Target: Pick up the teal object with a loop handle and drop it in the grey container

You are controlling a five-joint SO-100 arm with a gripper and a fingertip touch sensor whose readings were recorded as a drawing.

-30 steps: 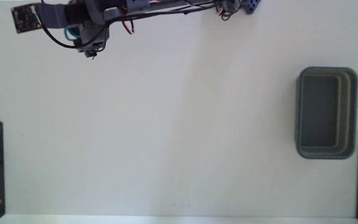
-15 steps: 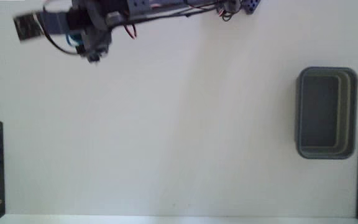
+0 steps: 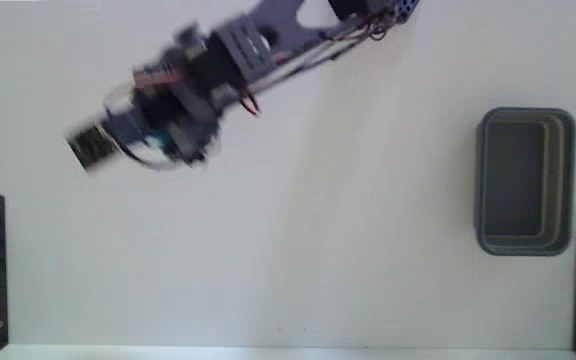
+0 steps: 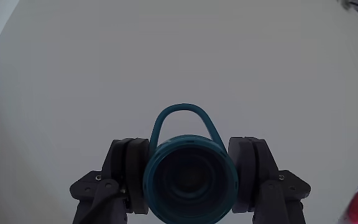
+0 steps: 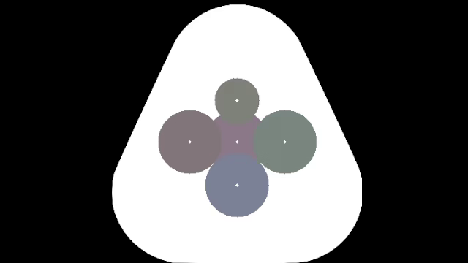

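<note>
The jaws are closed on the little teal cup; in the wrist view one dark finger sits on each side of it and both press against its round wall; the cup's thin loop handle sticks up past the fingers, free and touching nothing; the cup looks lifted off the white counter, because only plain white shows behind it

In the fixed view the arm reaches out from the top edge toward the left part of the counter; it is blurry, so it looks to be swinging, and only a bit of teal shows near its tip; the grey bin sits at the far right, well apart from the arm, and it looks empty

The job now, I think, is to carry the cup across to the bin; to do that well, keep the squeeze just as tight the whole way, because the cup is round and smooth and could slip; keep it high enough to go over the bin's thick rim; move smoothly, not in jerks; stop when the cup is over the dark middle of the bin, not over the edge; only then let go, so it falls inside and does not bounce out
</note>
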